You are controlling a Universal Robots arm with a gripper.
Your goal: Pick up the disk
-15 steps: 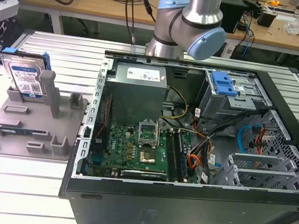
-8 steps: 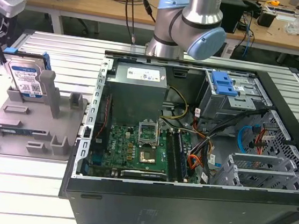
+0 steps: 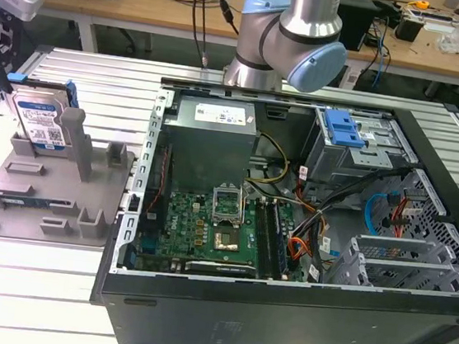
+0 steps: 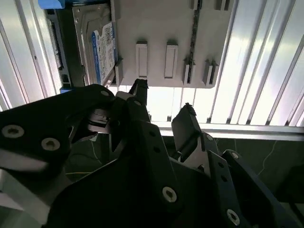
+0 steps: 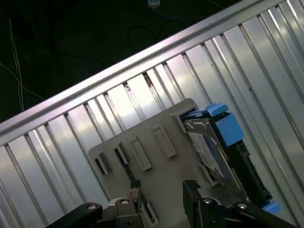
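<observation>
A: Black claw [image 4: 164, 99] released, nothing between its fingers, aimed at the grey plastic fixture tray [image 4: 161, 23].
B: And the flat silver metal disk [image 4: 102, 47]?
A: Propped on edge in that tray. Likely rigid, weighty, shock-sensitive; I'd grip its blue rails [image 5: 227, 128].

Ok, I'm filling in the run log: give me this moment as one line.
gripper: open, empty, pointed toward grey fixture tray | disk: standing tilted on tray, not gripped | task: disk not yet picked up

silver, blue-railed disk [image 3: 41, 122]; pale grey tray [image 3: 13, 197]; black claw [image 4: 164, 100].
</observation>
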